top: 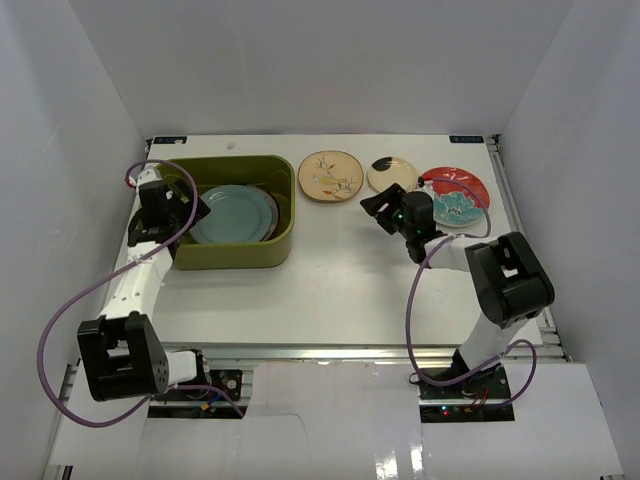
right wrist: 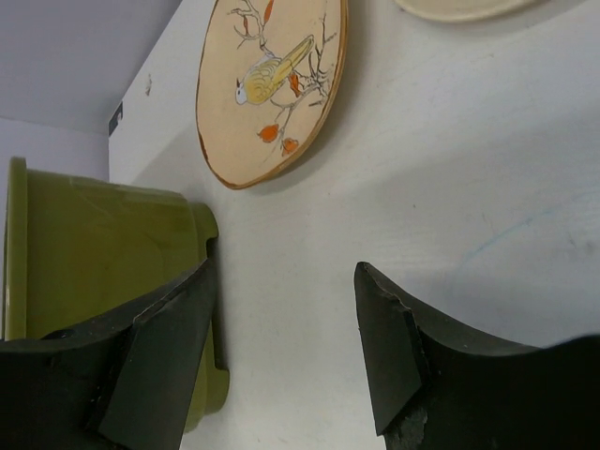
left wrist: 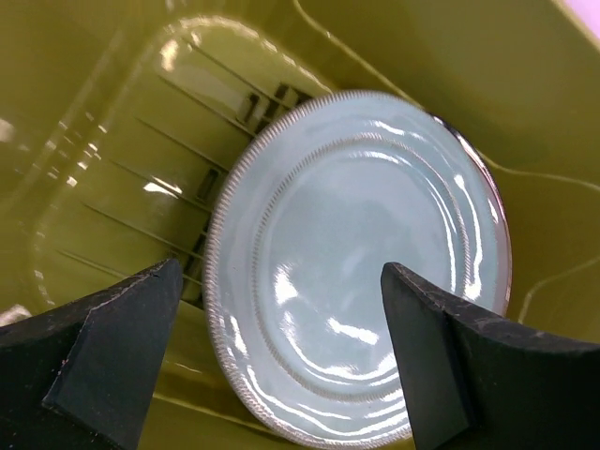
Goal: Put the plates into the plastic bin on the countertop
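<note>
The plain pale blue round ceramic plate [left wrist: 361, 262] lies inside the olive-green rectangular plastic bin [top: 232, 255], set at ten o'clock on the white surface [top: 330, 290]. The left pincer [left wrist: 281, 272] is spread and empty above it. At twelve o'clock, the round cream ceramic plate painted with a bird [right wrist: 272, 84] is faced by the right pincer [right wrist: 286, 272], part-spread, nothing pinched. Its rim is probably best taken low, one finger slid beneath.

Top view: right gripper [top: 380, 205] covers pt of small cream plate [top: 390, 170] & red-teal plate [top: 466, 186]. Blue plate [top: 232, 213] hides what's under it, bar a dark rim [left wrist: 506, 239]. Right wrist: bin [right wrist: 84, 253] cut off at left edge.
</note>
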`<control>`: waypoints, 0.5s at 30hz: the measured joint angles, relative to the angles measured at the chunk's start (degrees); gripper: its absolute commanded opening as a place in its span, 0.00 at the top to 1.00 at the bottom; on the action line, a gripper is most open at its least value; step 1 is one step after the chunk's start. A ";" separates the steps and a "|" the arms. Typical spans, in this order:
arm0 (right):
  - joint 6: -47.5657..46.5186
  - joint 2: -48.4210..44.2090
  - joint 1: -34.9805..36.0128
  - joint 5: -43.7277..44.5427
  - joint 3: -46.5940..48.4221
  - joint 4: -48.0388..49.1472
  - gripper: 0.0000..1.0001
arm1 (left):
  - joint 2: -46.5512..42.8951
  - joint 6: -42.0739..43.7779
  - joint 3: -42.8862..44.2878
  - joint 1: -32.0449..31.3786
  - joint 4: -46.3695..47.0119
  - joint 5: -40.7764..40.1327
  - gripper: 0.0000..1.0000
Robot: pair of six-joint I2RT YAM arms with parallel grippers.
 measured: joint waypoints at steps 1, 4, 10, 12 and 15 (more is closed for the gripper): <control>0.22 1.49 0.00 0.24 1.40 0.15 0.33 | 0.15 0.61 0.76 -0.22 -0.52 -0.76 0.02; 0.90 6.58 0.00 0.90 6.32 0.35 0.33 | 1.09 2.49 3.23 -0.57 -1.64 -2.67 0.02; 1.40 14.97 0.02 2.45 15.30 -0.74 0.33 | 6.05 7.37 11.45 -4.07 -4.33 -8.17 0.02; 1.40 16.90 0.00 3.13 17.31 -1.27 0.33 | 6.67 8.50 11.72 -5.33 -4.74 -9.49 0.02; 1.22 19.54 0.00 4.02 20.20 -2.80 0.33 | 6.54 9.66 11.67 -6.43 -6.49 -11.26 0.02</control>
